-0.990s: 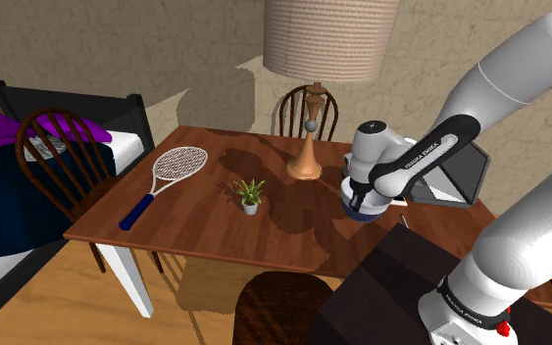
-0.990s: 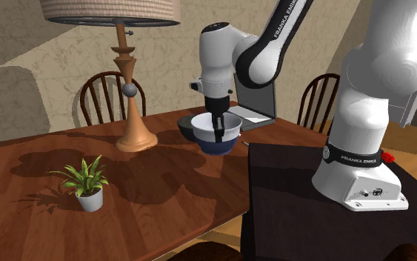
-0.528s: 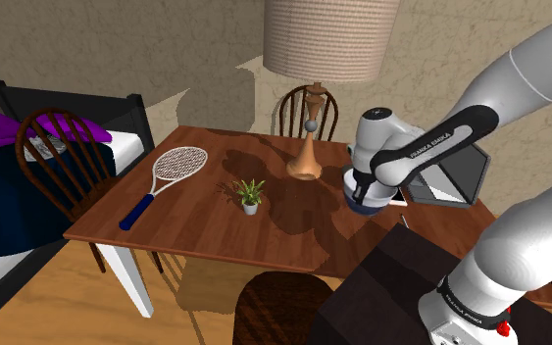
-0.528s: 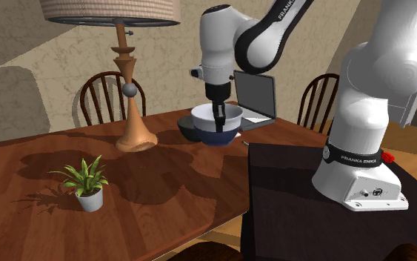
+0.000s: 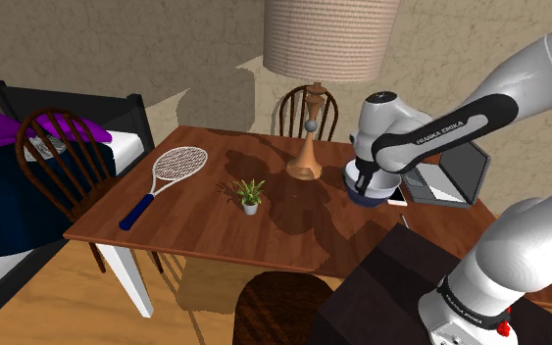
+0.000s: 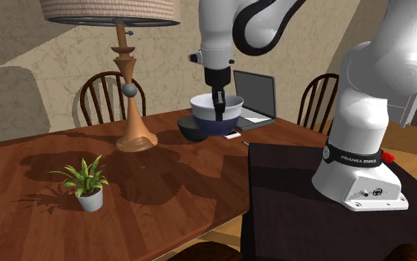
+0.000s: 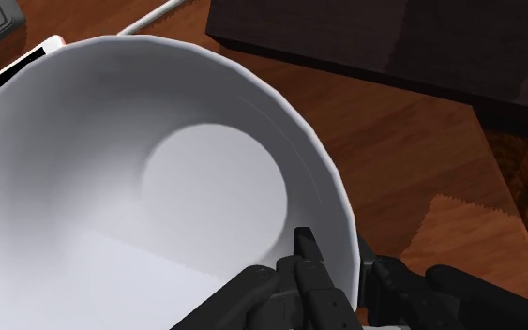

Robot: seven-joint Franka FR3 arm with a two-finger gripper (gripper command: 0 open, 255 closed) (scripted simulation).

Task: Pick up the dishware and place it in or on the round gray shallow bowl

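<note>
A deep bowl, white inside and blue low on the outside, hangs above the wooden table. My gripper is shut on its rim, one finger inside and one outside. The wrist view looks into the white bowl, with the gripper clasping its rim. A dark round shallow bowl rests on the table, just behind and partly under the held bowl toward the second exterior view's left. In the shoulder view the gripper holds the bowl near the laptop.
A tall lamp stands beside the dark bowl. An open laptop and a white phone lie close behind. A potted plant and a racket sit farther along. The dark stand borders the table.
My gripper has risen with the bowl in it, almost straight up.
</note>
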